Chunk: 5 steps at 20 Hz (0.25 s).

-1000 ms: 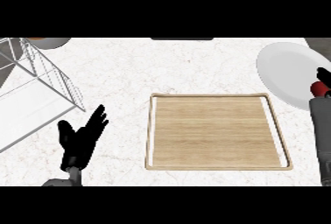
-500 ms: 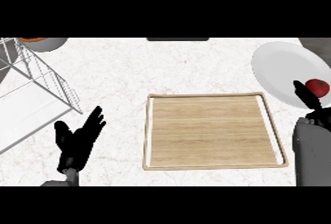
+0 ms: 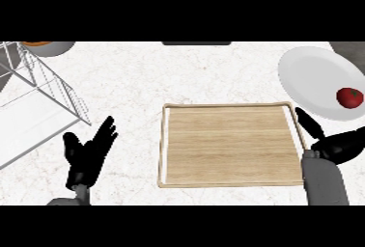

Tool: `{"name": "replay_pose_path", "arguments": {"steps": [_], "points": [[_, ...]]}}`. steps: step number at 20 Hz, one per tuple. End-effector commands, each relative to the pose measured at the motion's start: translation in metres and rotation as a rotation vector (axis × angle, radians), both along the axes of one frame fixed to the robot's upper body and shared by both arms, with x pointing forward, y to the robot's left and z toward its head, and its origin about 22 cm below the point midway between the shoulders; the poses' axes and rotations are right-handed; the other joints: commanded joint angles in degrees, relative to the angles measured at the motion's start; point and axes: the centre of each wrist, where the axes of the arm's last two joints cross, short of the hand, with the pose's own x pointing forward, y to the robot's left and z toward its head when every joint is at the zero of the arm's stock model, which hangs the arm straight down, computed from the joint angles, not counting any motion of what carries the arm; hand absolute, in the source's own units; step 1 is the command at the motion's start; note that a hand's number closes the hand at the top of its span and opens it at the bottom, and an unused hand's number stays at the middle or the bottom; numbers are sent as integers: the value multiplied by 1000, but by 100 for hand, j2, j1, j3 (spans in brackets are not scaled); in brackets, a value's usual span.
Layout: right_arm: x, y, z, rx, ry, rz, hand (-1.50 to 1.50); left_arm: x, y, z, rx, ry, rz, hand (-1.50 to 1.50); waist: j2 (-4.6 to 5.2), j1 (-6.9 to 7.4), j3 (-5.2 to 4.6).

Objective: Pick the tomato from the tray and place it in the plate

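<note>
Since a moment ago the right hand [image 3: 341, 146] has drawn back, fingers released, leaving the tomato [image 3: 349, 97] on the plate [image 3: 306, 72] just ahead of it; the round tomato might roll, or the hand could bump the tray [image 3: 228, 105] beside it.

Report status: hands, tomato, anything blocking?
Both hands open: left hand resting lower left, right hand by the tray's right edge, holding nothing. Tomato sits on the plate. Nothing in the way.
</note>
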Motion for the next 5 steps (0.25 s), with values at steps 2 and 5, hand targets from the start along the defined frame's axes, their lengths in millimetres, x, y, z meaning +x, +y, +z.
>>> {"name": "replay_pose_path", "arguments": {"steps": [2,5], "points": [[-20,24,-16,22,26,-20,-150,-11,20,3,8,18,0,0,7,12,-12],[-15,36,-7,13,-5,-32,-150,0,8,-4,16,21,2,0,11,5,-14]]}}
